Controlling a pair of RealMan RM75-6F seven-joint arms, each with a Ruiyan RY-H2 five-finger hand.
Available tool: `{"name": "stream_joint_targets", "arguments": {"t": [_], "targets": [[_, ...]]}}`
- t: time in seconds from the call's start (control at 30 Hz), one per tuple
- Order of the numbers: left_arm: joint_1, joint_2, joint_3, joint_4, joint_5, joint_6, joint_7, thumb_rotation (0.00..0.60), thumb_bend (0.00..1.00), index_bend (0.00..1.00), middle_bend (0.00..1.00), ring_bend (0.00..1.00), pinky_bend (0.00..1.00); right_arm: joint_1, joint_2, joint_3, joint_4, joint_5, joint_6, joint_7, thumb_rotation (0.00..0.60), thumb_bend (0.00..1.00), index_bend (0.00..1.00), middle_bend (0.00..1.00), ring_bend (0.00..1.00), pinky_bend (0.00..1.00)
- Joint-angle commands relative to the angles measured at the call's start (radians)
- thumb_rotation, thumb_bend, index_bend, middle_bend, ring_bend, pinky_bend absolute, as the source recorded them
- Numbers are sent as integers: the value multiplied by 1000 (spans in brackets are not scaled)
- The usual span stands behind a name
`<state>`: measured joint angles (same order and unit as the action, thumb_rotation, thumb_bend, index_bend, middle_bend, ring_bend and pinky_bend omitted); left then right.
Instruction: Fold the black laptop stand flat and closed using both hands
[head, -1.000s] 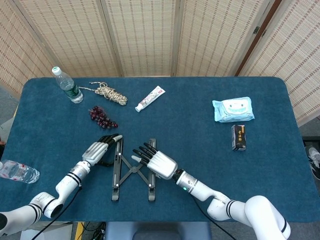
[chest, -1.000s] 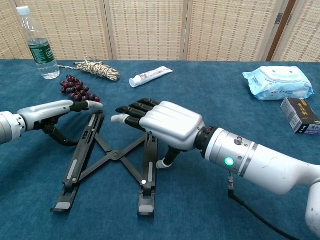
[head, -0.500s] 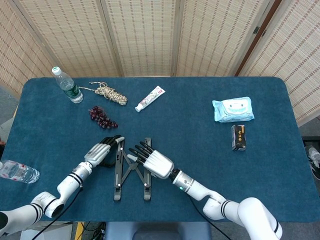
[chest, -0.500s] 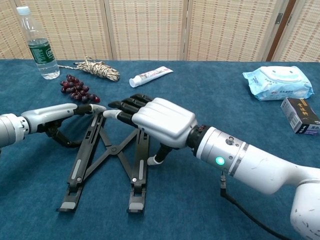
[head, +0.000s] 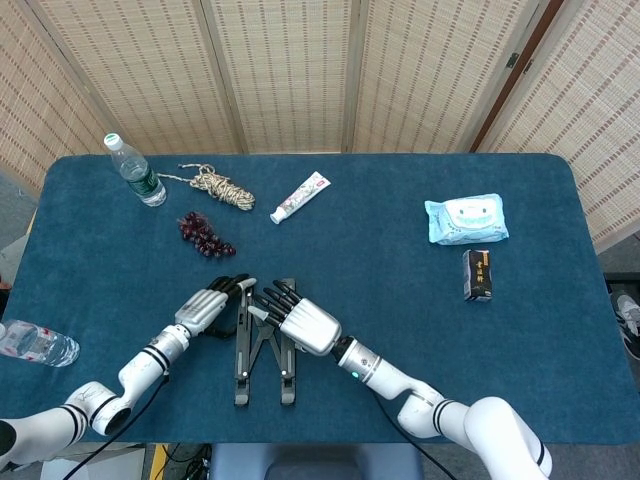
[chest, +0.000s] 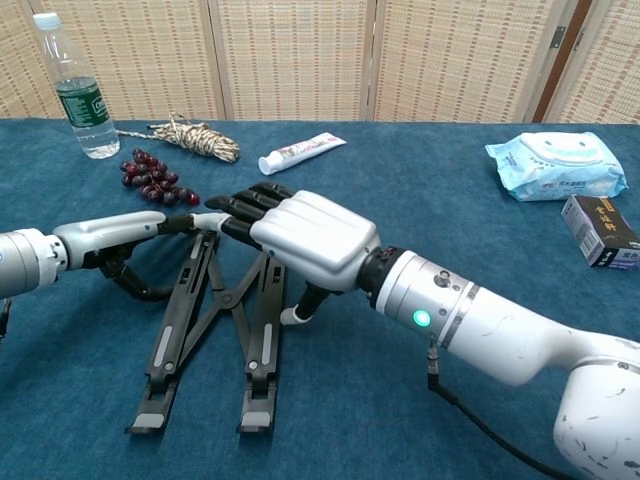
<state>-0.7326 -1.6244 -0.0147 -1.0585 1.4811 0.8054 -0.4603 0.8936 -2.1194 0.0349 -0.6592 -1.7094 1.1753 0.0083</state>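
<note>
The black laptop stand (head: 260, 350) (chest: 215, 330) lies on the blue table near its front edge, its two long bars drawn near each other with crossed links between them. My left hand (head: 208, 308) (chest: 120, 233) lies flat against the outer side of the left bar, fingers stretched across its far end. My right hand (head: 298, 322) (chest: 300, 238) presses on the right bar from the other side, fingers straight and touching the bar's far end. Neither hand wraps around the stand.
A bunch of dark grapes (head: 205, 235), a coil of rope (head: 222, 186), a water bottle (head: 135, 170) and a toothpaste tube (head: 300, 196) lie at the back left. A wipes pack (head: 466, 219) and a small dark box (head: 479, 274) sit at the right. Another bottle (head: 35, 343) lies at the left edge.
Both hands have moved toward each other, my right hand sliding left, and the stand's two bars have narrowed from a wide X to nearly side by side.
</note>
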Motion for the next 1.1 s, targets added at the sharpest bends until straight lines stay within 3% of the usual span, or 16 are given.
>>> {"name": "stream_joint_targets", "arguments": {"t": [0.03, 0.47, 0.63, 0.73, 0.87, 1.1], "targets": [[-4, 2, 0, -8, 1, -3, 2, 600, 226, 0, 0, 1, 0, 4, -5, 1, 6, 2, -1, 3, 600, 0, 0, 0, 0, 0], [-6, 23, -7, -43, -9, 10, 28, 600, 227, 0, 0, 1, 0, 11, 16, -11, -6, -4, 8, 23, 600, 0, 0, 0, 0, 0], [31, 67, -28, -82, -57, 49, 55, 600, 226, 0, 0, 0, 0, 43, 175, -22, -202, -9, -60, 40, 600, 0, 0, 0, 0, 0], [59, 90, -42, -111, -84, 88, 95, 600, 226, 0, 0, 1, 0, 98, 317, -29, -384, -6, -170, 88, 600, 0, 0, 0, 0, 0], [97, 121, -59, -155, -125, 136, 153, 600, 226, 0, 0, 1, 0, 192, 464, -36, -548, -16, -310, 188, 600, 0, 0, 0, 0, 0], [144, 169, -68, -217, -170, 173, 210, 600, 226, 0, 0, 0, 0, 329, 565, -73, -617, -82, -453, 315, 600, 0, 0, 0, 0, 0]]}}
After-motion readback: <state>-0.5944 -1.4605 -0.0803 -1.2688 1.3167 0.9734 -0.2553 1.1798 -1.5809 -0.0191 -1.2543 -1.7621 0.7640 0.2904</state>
